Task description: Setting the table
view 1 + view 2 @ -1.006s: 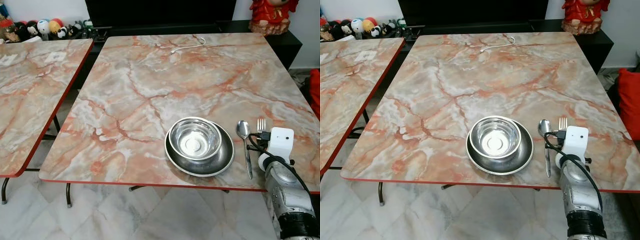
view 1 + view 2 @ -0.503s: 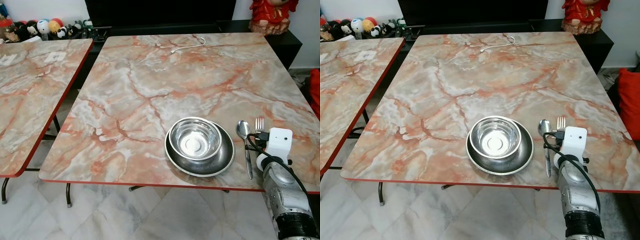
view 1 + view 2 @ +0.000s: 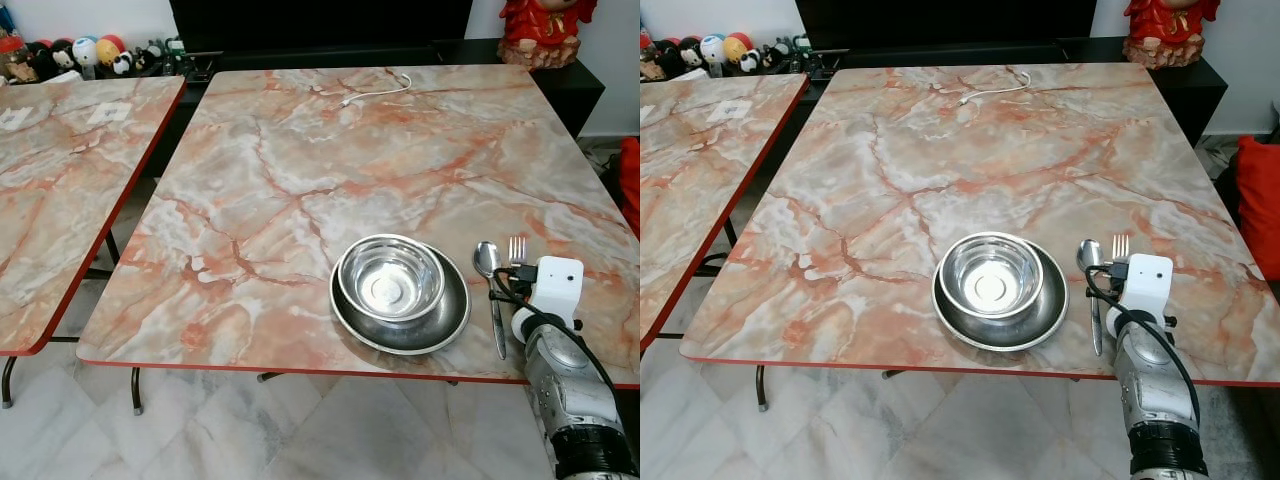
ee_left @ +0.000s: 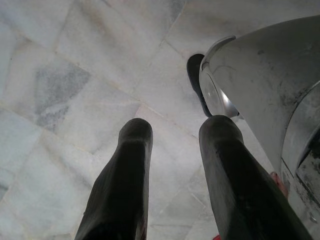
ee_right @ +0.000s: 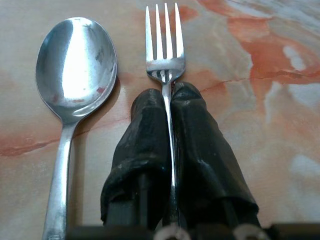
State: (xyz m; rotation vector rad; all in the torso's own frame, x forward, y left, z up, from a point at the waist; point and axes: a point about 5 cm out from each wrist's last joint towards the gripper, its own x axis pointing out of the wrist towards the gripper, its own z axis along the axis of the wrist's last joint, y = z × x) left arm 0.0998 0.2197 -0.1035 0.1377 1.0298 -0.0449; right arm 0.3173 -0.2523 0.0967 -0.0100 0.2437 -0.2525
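Right gripper (image 5: 170,97) clamped on fork (image 5: 165,42), beside spoon (image 5: 75,65), left gripper (image 4: 175,132) fingers apart over floor (image 4: 65,75)

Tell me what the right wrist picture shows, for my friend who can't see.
The right gripper has its jaws shut on the handle of a fork, prongs pointing away. A spoon lies beside it on the marble table.
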